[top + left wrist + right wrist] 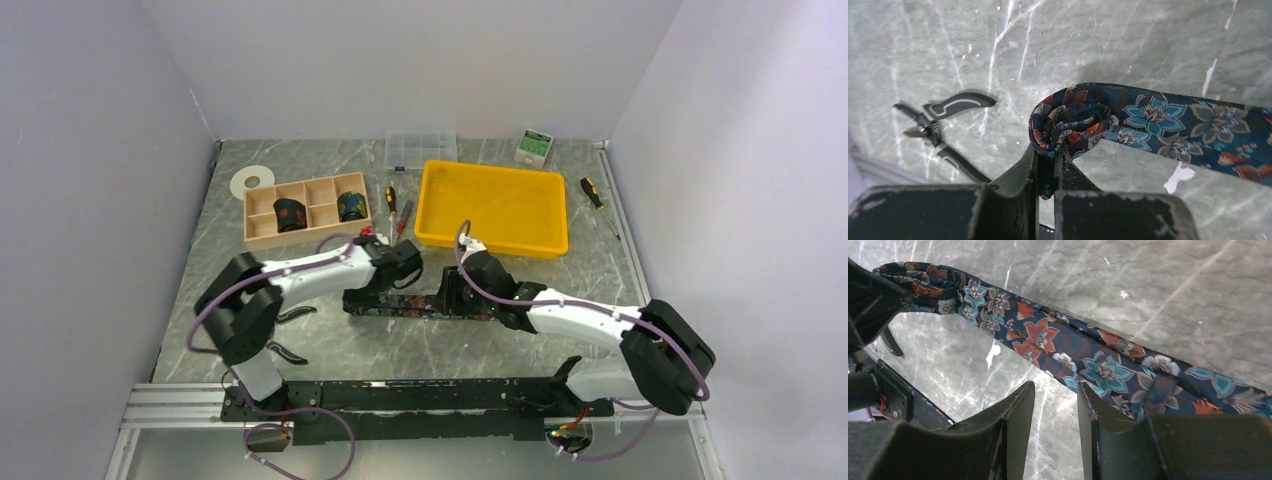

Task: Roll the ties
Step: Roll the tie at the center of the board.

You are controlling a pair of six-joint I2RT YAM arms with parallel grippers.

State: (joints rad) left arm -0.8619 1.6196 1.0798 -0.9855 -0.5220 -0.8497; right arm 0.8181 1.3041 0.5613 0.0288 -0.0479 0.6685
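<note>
The tie (1168,120) lies stretched across the middle of the tabletop (420,350), its started coil clenched in my left pincer (1049,156). My right pincer (1056,410) hangs released over the strip; I'd pin it flat so each turn winds tight

Both arms are built alike. The left arm (310,272) and the right arm (585,318) each have a white moulded forearm link set between bulky matte-black joint housings. A thin lilac cable (212,303) loops outside the joints of each. They rise from a black perforated base plate (400,395) on a silver aluminium rail (170,405). The left hand (1048,152) has two black wedge-shaped fingers with paint scuffed pale at the edges. The right hand (1055,395) has matching dark, tapering fingers with a grainy finish
</note>
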